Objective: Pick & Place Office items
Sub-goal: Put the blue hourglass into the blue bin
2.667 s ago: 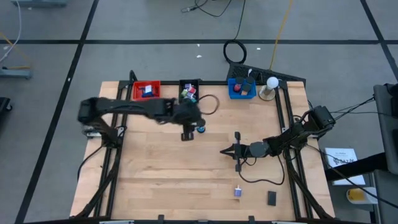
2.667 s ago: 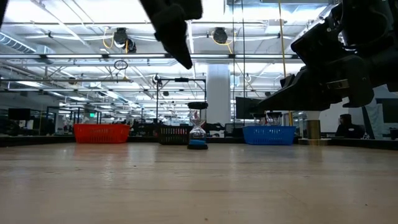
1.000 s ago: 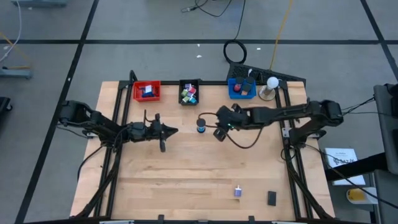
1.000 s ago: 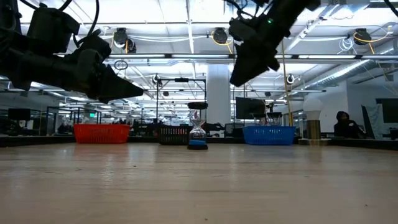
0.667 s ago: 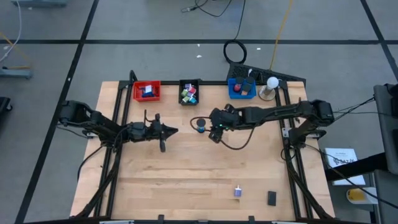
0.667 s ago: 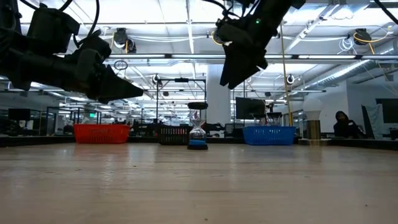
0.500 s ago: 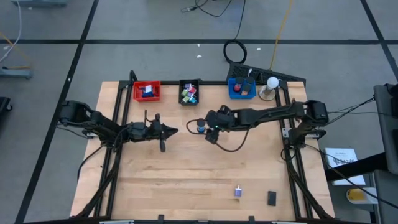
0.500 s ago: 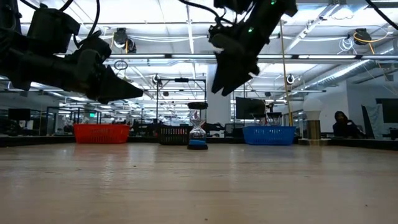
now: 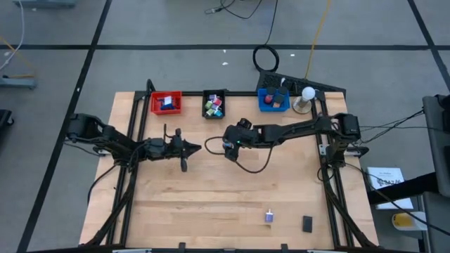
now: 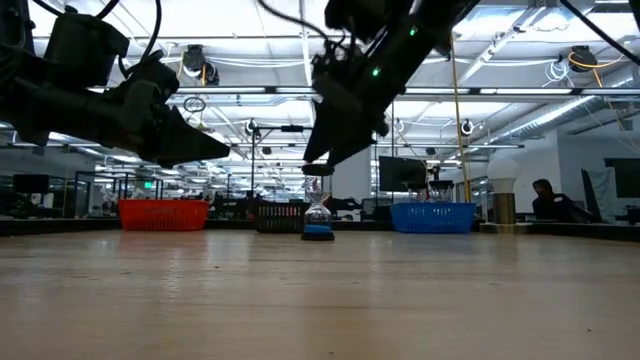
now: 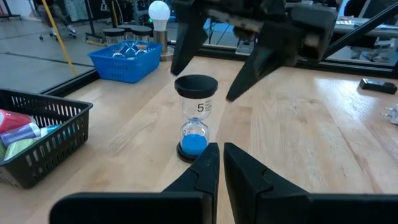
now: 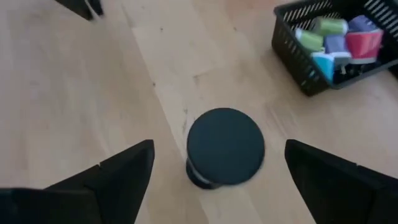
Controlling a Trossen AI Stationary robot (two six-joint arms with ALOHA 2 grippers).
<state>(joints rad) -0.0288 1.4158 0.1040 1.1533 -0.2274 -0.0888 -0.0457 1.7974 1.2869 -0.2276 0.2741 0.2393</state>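
Right wrist view: open right gripper [image 12: 217, 171] hovers above hourglass [image 12: 225, 146].

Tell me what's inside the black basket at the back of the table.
The black basket holds small mixed items: green, purple, red and teal pieces heaped together. Whatever lies beneath that heap, and on the basket's floor, is covered.

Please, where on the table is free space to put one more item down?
Bare wood spans the middle, between the left gripper and the two small items at the near edge. Crowded: the far edge with three baskets, and around the hourglass under the right gripper.
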